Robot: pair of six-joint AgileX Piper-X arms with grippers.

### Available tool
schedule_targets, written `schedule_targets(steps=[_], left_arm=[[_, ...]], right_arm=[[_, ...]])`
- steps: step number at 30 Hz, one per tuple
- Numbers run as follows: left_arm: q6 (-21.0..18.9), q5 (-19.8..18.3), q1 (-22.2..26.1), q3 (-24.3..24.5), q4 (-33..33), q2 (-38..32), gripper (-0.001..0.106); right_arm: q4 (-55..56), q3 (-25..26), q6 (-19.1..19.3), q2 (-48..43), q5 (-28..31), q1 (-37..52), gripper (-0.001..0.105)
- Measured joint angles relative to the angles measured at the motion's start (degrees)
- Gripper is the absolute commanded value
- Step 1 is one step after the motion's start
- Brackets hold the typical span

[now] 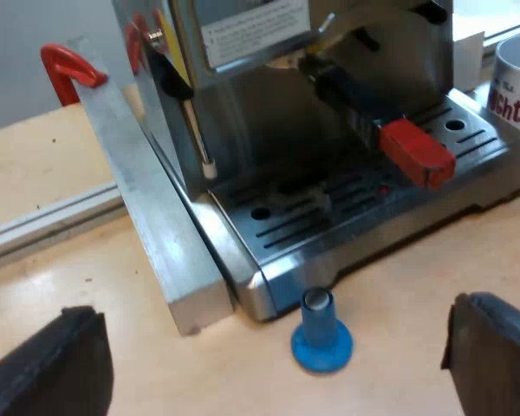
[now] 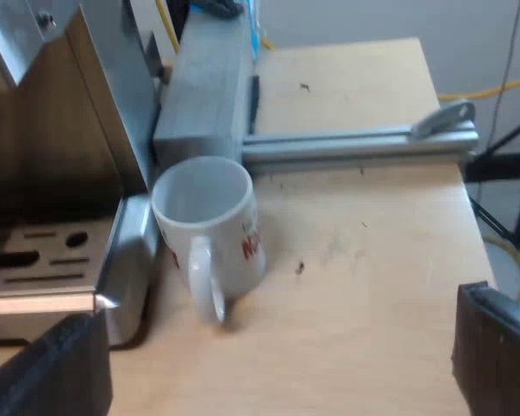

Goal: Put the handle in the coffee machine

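My left gripper (image 1: 276,347) is spread wide and holds nothing. It hangs over the wooden table (image 1: 433,286), near the front of the coffee machine (image 1: 269,104).

The handle (image 1: 351,95) is in the front of the coffee machine, up under the top part. It sticks out over the drip tray (image 1: 347,221), and its red end (image 1: 416,152) points out toward my camera. I cannot tell how tight it sits.

A blue tamper (image 1: 322,334) stands upright on the table, just in front of the corner of the drip tray. A mug (image 1: 516,87) with red letters stands beside the drip tray. A metal bar (image 1: 147,217) lies against the side of the machine, and a red clamp (image 1: 69,69) is at its far end.

My right gripper (image 2: 273,355) is spread wide too, and it holds nothing. It hangs over the table. The mug (image 2: 208,225) stands upright here, just beside the edge of the drip tray, with its ear turned toward my gripper. A metal rail (image 2: 355,143) lies on the table behind the mug.
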State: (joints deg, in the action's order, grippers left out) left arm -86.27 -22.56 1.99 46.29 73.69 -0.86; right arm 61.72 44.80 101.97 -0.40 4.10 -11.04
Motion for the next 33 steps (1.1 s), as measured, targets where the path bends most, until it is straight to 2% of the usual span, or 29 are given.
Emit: schedule_targets(steps=[5,10,12,25,33], left_arm=[[-0.86,0.97,0.00,-4.41,-5.15,0.00,0.080],[-1.65,8.01,0.00,-9.49,-10.52,0.10,0.080],[-1.65,9.04,0.00,-10.77,-10.99,0.10,0.080],[-1.65,9.41,0.00,-14.22,-11.18,0.10,0.080],[-1.65,9.41,0.00,-15.47,-11.20,0.10,0.080]], right_arm=[[-3.24,-3.95,0.00,0.00,-1.77,0.00,0.081],[-3.34,-7.98,0.00,0.00,-1.85,0.00,0.081],[-3.34,-9.10,0.00,0.00,-1.97,0.00,0.081],[-3.75,-14.45,0.00,0.00,-2.09,0.00,0.081],[-2.29,-14.58,0.00,0.00,-2.47,0.00,0.081]])
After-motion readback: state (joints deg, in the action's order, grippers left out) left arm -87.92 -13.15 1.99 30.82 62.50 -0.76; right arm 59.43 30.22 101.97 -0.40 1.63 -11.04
